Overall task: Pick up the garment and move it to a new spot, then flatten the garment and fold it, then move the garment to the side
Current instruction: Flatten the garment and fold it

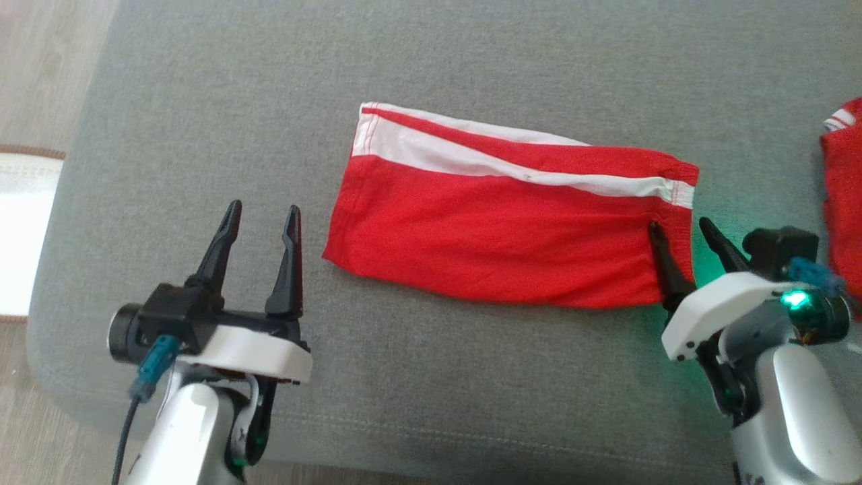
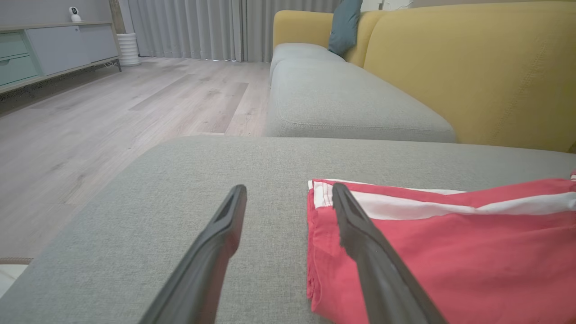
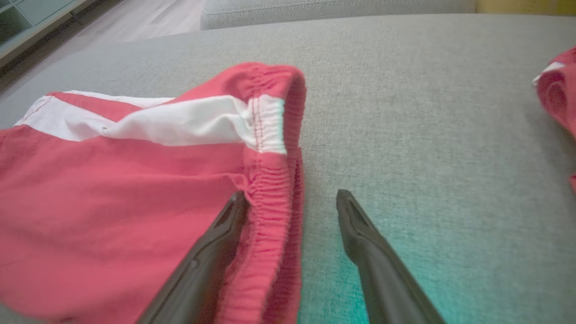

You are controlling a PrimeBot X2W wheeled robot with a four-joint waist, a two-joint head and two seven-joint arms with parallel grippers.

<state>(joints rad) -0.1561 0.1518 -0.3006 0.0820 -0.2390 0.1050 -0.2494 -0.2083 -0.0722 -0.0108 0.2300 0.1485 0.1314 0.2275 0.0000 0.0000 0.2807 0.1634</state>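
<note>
Soft even daylight, overexposed pale patch [image 1: 20, 229] at head view's left edge, perhaps sun glare, green glow on cushion [image 3: 405, 270], wrist-view foregrounds blurred.

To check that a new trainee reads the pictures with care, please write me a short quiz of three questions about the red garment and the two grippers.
1. True or false: the left gripper is shut on the red garment.
2. Which part of the garment lies at the right gripper? A) the elastic waistband B) a buttoned collar C) a long sleeve
3. Fill in: the stripe along the garment is ___.

Key: 1 false, it is open, beside the garment; 2 A; 3 white.
</note>
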